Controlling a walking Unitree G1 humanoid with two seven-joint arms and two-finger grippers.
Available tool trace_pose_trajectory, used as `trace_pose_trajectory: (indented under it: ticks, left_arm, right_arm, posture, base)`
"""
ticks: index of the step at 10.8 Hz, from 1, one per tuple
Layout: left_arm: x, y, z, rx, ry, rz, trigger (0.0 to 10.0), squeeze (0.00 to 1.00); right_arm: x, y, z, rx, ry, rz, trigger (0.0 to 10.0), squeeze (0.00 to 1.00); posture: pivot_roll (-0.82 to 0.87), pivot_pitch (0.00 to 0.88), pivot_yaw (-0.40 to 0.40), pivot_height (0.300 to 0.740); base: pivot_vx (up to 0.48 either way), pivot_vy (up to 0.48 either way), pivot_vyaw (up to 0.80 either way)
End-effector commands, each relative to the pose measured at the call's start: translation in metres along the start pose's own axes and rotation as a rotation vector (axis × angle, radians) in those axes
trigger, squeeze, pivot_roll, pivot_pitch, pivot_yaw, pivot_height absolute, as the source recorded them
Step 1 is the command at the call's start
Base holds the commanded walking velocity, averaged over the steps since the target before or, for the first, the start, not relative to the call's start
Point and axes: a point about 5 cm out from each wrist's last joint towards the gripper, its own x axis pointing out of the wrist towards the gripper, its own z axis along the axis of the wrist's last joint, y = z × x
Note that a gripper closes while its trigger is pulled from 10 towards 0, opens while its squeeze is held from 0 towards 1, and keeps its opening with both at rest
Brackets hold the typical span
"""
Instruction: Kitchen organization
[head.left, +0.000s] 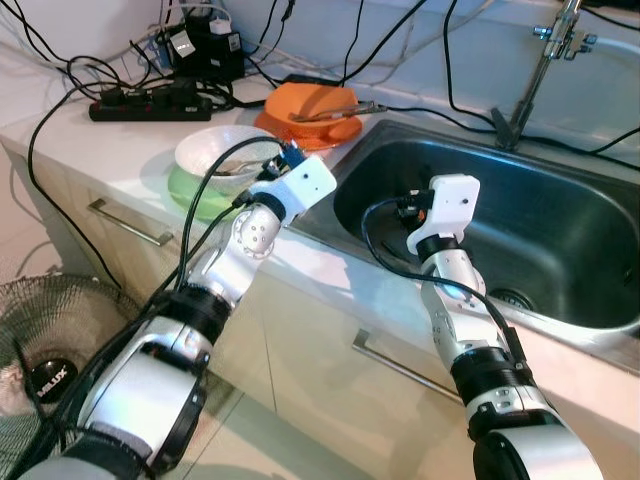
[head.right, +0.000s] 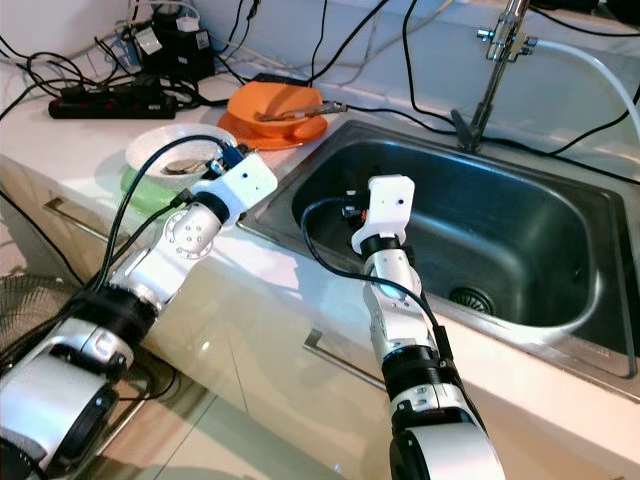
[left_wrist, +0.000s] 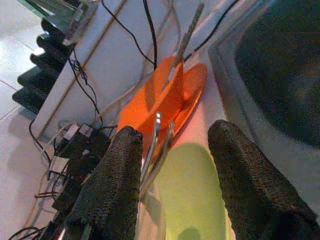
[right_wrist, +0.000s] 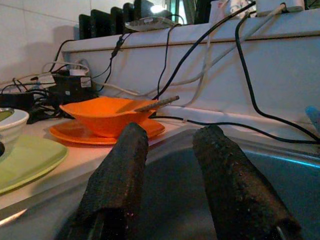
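Both arms are stretched out over the counter edge. Fingers of the left gripper (left_wrist: 172, 165) are spread wide, low over the green plate (head.left: 195, 195) and white bowl (head.left: 222, 152), with metal cutlery (left_wrist: 156, 145) just beside one finger. Behind them an orange bowl (right_wrist: 102, 115) is set on an orange plate (right_wrist: 75, 132). Spread fingers of the right gripper (right_wrist: 167, 165) are held empty above the sink (head.left: 560, 230). Probably the cutlery should be pinched first, slowly, so the bowl is not tipped.

Both silver arms reach forward, left pincer (left_wrist: 172, 170) and right pincer (right_wrist: 170, 175) with fingers spread apart.
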Motion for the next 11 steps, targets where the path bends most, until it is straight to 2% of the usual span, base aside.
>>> trace_pose_trajectory:
  ticks: [1, 2, 3, 4, 5, 6, 7, 11]
  left_arm:
    - [0.0038, 0.0058, 0.0038, 0.025, -0.011, 0.014, 10.0, 0.00]
    - [0.0051, 0.0057, 0.0029, 0.030, -0.006, 0.012, 10.0, 0.00]
    - [0.0062, 0.0053, 0.0023, 0.031, -0.006, 0.014, 8.0, 0.00]
    - [0.0066, 0.0054, 0.0025, 0.029, -0.006, 0.016, 1.8, 0.00]
    - [0.0078, 0.0058, 0.0030, 0.031, -0.008, 0.022, 4.5, 0.00]
    - [0.0092, 0.0062, 0.0038, 0.031, -0.007, 0.025, 4.1, 0.00]
    - [0.0103, 0.0059, 0.0049, 0.036, -0.013, 0.020, 0.0, 0.00]
    - [0.0122, 0.0072, 0.0060, 0.037, -0.018, 0.026, 0.0, 0.00]
  right_arm:
    - [0.0003, 0.0003, 0.0013, -0.003, 0.001, 0.000, 10.0, 0.00]
    - [0.0000, 0.0008, 0.0009, 0.001, 0.002, -0.002, 10.0, 0.00]
    - [-0.0003, 0.0025, 0.0003, 0.009, 0.003, -0.002, 10.0, 0.00]
    - [-0.0003, 0.0031, 0.0002, 0.011, 0.003, -0.002, 10.0, 0.00]
    - [-0.0005, 0.0039, -0.0003, 0.014, 0.003, -0.001, 10.0, 0.00]
    - [-0.0002, 0.0042, -0.0003, 0.016, 0.004, -0.002, 10.0, 0.00]
    - [0.0000, 0.0042, -0.0002, 0.016, 0.004, -0.004, 10.0, 0.00]
    - [-0.0008, 0.0016, -0.0015, 0.021, 0.011, -0.017, 10.0, 0.00]
  posture:
    - [0.16, 0.000, 0.000, 0.740]
    - [0.16, 0.000, 0.005, 0.740]
    - [0.16, 0.000, 0.006, 0.740]
    - [0.16, 0.000, 0.006, 0.740]
    - [0.16, 0.000, 0.009, 0.740]
    - [0.15, 0.000, 0.009, 0.740]
    - [0.15, 0.000, 0.008, 0.740]
    - [0.15, 0.000, 0.007, 0.740]
  base:
    - [0.000, 0.000, 0.00]
    - [0.000, 0.000, 0.00]
    - [0.000, 0.000, 0.00]
    - [0.000, 0.000, 0.00]
    - [0.000, 0.000, 0.00]
    - [0.000, 0.000, 0.00]
    - [0.000, 0.000, 0.00]
    - [0.000, 0.000, 0.00]
